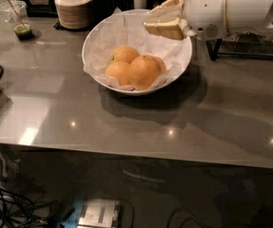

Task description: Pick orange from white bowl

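Nearest: glossy grey desk (126, 127), carrying the white bowl (92, 44) toward the middle. Inside, on a crinkled paper liner (126, 30): target orange (144, 71) at the front, pressed against neighbouring oranges (118, 72).

Above the bowl's far right rim: end effector (167, 23), carrying nothing, clear of the fruit. Open or closed: partly open.

Risks judged:
- coming down off-centre, nudging the neighbours and rolling the target aside
- snagging the liner and dragging it out
- striking the rim and shoving the bowl
- slipping on round skin

Farther back: stack of beige bowls (73, 6), close enough to be clipped on a wide swing. Cup (18, 23) well apart.
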Tool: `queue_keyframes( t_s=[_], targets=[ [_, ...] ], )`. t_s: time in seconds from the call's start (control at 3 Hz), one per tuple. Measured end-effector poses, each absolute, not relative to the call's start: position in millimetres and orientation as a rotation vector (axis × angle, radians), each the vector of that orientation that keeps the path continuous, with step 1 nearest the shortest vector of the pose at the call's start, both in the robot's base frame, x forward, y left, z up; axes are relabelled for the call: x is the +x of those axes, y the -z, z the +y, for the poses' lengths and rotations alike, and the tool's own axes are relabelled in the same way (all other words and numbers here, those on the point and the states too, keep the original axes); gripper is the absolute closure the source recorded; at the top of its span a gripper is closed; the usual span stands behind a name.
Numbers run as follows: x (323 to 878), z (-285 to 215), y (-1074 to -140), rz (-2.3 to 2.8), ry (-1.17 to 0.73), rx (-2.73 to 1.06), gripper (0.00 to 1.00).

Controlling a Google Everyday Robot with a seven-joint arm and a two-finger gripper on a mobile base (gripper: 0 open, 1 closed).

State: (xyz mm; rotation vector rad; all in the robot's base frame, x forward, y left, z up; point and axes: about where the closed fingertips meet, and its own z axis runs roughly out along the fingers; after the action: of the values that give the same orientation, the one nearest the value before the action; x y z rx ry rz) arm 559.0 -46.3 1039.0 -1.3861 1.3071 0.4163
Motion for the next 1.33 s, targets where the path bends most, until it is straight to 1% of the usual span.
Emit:
queue_keyframes(
  t_s=[0.67,1.0,1.33],
  targets=[
    [559.6,-44.4,-1040.5,1.356,-0.384,-1.463,0.11],
    [559.9,-41.0,-1041.1,1.410,-0.337,-1.565,0.00],
    [562.7,-35.2,-1033.4,1.460,-0.325,-1.636,0.01]
  ],
)
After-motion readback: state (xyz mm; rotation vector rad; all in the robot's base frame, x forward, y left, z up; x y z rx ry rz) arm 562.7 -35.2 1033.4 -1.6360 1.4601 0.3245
